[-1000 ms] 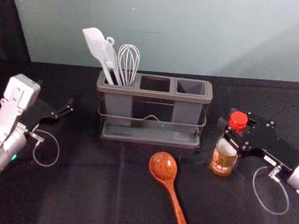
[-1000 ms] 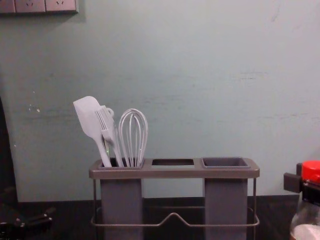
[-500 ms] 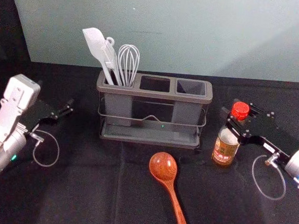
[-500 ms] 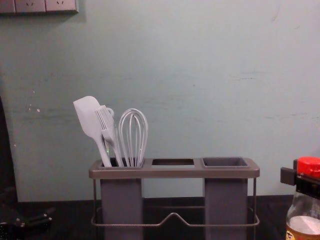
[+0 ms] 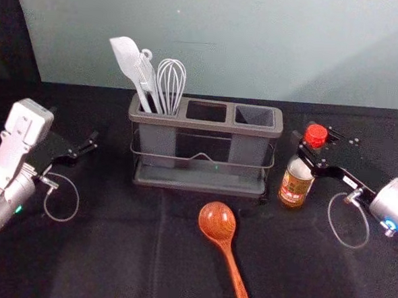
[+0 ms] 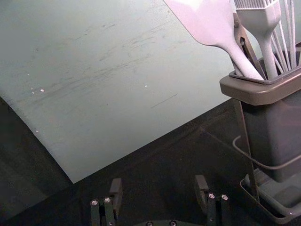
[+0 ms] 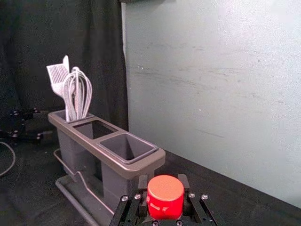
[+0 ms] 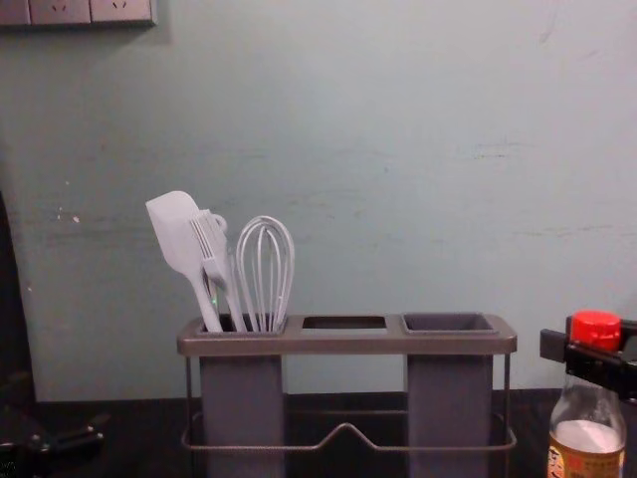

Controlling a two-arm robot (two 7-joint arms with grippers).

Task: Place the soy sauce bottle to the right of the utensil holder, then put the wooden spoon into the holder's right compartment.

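And there's the utensil holder (image 5: pixel 204 125), between the grippers: left gripper (image 6: pixel 158 184) parked, spread wide; right gripper (image 7: pixel 163 181) pinching the soy sauce bottle (image 5: pixel 295 184) near its cap, likely freeing the base to land; wooden spoon (image 5: pixel 217 222) left of that grip, nearer the robot.

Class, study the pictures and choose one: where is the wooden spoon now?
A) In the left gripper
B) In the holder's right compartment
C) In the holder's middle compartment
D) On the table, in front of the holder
D: the head view shows the wooden spoon lying on the dark table, in front of the utensil holder.
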